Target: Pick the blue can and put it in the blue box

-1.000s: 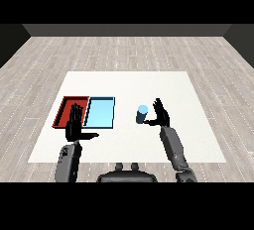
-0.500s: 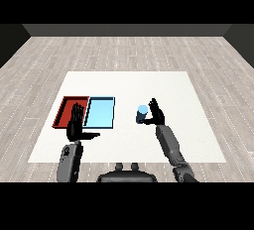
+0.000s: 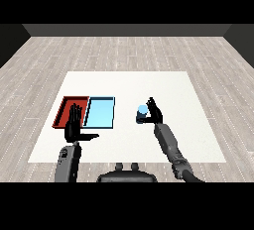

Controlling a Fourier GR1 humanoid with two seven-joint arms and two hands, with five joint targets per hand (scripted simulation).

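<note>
The blue can [image 3: 142,113] stands upright on the white table [image 3: 163,90], right of the trays. My right hand [image 3: 154,113] is at the can's right side with its fingers open and straight beside it. The light blue tray [image 3: 100,112] lies left of the can, beside the red tray [image 3: 69,109]. Over the near edge of the trays my left hand [image 3: 74,127] is held up with straight fingers and the thumb stuck out to the right, holding nothing.
The table ends a short way in front of my hands and at the far side behind the trays. Grey plank floor [image 3: 129,50] surrounds it.
My right hand has moved left to the can and its fingers are still open. The left hand has not moved.
</note>
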